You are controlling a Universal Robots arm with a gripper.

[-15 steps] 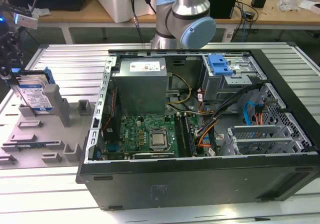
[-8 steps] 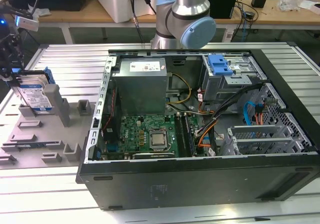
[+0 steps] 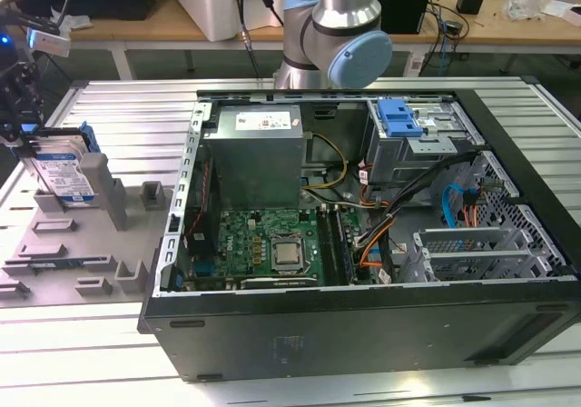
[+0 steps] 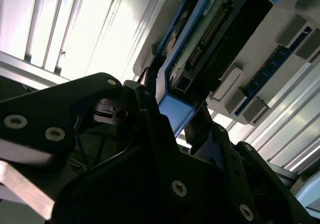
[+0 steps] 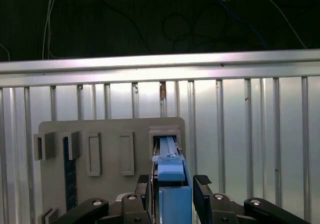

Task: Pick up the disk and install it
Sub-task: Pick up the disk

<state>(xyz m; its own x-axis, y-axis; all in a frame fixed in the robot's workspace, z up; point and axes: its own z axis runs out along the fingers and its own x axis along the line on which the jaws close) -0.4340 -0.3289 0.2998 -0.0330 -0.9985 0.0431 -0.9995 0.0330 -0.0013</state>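
Observation:
The disk (image 3: 65,173), silver with a blue-and-white label and a blue carrier frame, stands on edge in a slot of the grey holder plate (image 3: 54,239) at the exterior view's left. My gripper (image 3: 25,134) is at its upper end. In the first wrist view the gripper (image 5: 172,184) has one black finger (image 5: 201,189) on each side of the disk's blue frame (image 5: 172,196), not yet closed on it. In the second wrist view the gripper (image 4: 175,106) is likewise open around the disk (image 4: 200,44), whose far end sits in the holder.
The open black computer case (image 3: 363,325) lies to the exterior view's right of the holder, with a grey power-supply box (image 3: 254,153), the motherboard (image 3: 272,243), cables and a drive cage with a blue latch (image 3: 399,116). The holder carries several grey posts (image 3: 107,189). The table is ribbed aluminium (image 3: 136,107).

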